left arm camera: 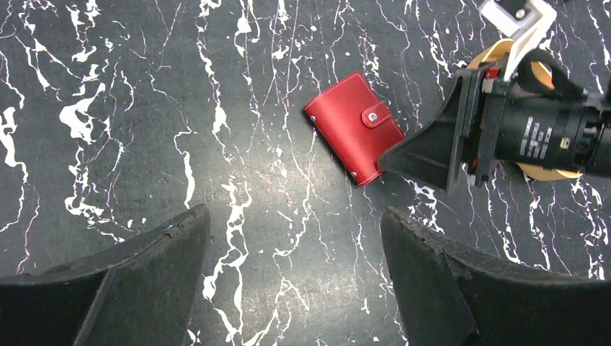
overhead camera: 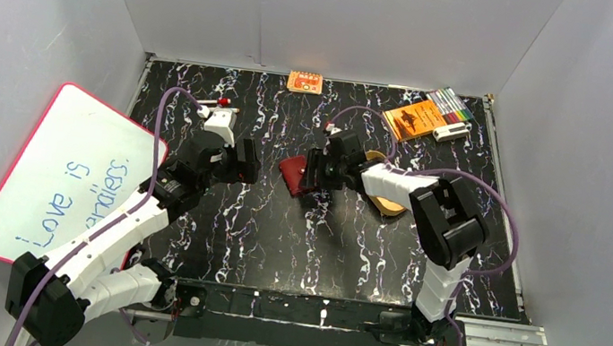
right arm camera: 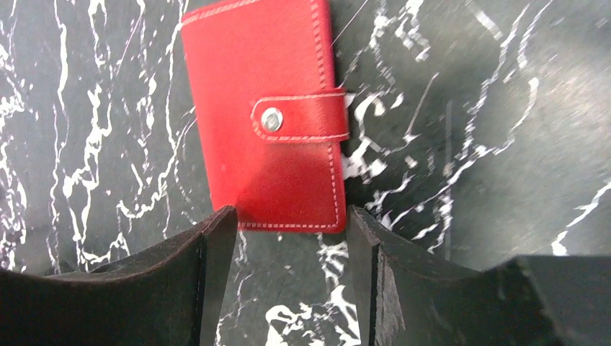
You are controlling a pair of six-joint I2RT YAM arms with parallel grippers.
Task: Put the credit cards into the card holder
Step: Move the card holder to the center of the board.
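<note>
**Closed wallet on marbled table**

Black marbled table holds the red card holder near its centre, flat and snapped shut. Right gripper is spread, its fingers straddling the holder's near edge. Left gripper hangs spread wide, apart from it.

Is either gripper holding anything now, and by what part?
Nothing is gripped. The right gripper stands open, straddling the near end of the flat-lying dark red leather card holder. The left gripper is open and empty.

The card holder looks like smooth stitched leather with a shiny metal snap.
</note>
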